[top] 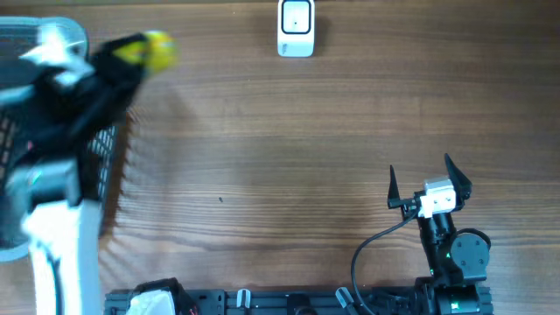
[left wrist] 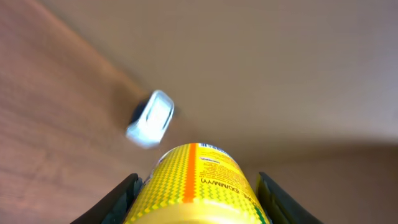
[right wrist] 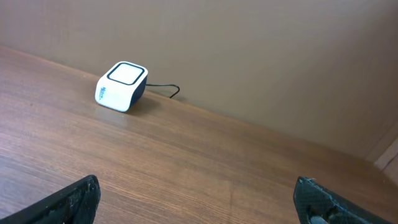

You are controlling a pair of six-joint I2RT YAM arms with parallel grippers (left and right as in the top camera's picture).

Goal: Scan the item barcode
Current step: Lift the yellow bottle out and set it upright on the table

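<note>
My left gripper (left wrist: 198,198) is shut on a yellow can (left wrist: 198,186) with an orange stripe and printed text; its two dark fingers press the can's sides. Seen from overhead, the can (top: 156,50) is held above the table's far left, blurred by motion, just to the right of a dark wire basket (top: 105,166). The white barcode scanner (top: 296,28) stands at the table's far edge, in the middle; it also shows in the left wrist view, scanner (left wrist: 150,119), beyond the can, and in the right wrist view, scanner (right wrist: 122,86). My right gripper (top: 429,179) rests open at the near right, nothing between its fingers.
The wire basket lies at the left edge under my left arm. A cable runs from the right gripper down to the near edge. A wall rises just behind the scanner.
</note>
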